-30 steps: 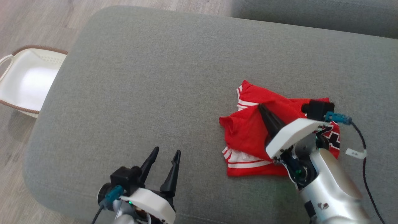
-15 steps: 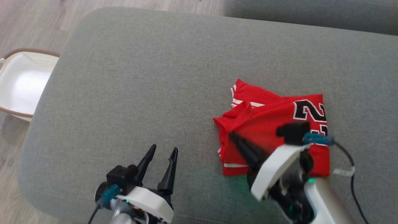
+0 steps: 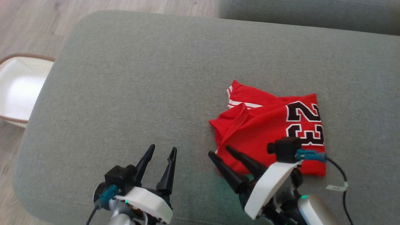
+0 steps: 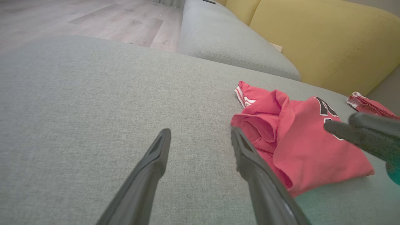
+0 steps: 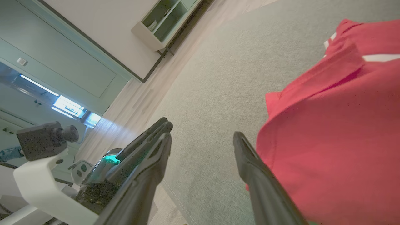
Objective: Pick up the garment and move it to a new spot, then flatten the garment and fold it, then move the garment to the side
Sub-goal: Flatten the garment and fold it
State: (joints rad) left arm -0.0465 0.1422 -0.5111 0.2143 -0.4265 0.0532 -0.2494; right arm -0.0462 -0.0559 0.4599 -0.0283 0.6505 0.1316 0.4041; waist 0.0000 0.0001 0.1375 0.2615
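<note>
Running from the white basket [image 3: 18, 90] on the floor [image 3: 31, 25] across the grey cushion [image 3: 140, 78] to the left gripper [image 3: 162, 148], fingers apart and empty, then the right gripper [image 3: 218, 150], fingers apart beside the folded red jersey [image 3: 272, 125] lying right of centre.

I see my left end effector [image 4: 200, 131] with its two fingers spread apart over the gray sofa seat [image 4: 93, 93], just left of the red garment [image 4: 300, 147]. The garment lies folded on the seat. My right end effector [image 4: 338, 122] pokes in over the garment's near left corner. Behind the garment is a yellow cushion [image 4: 312, 40].
</note>
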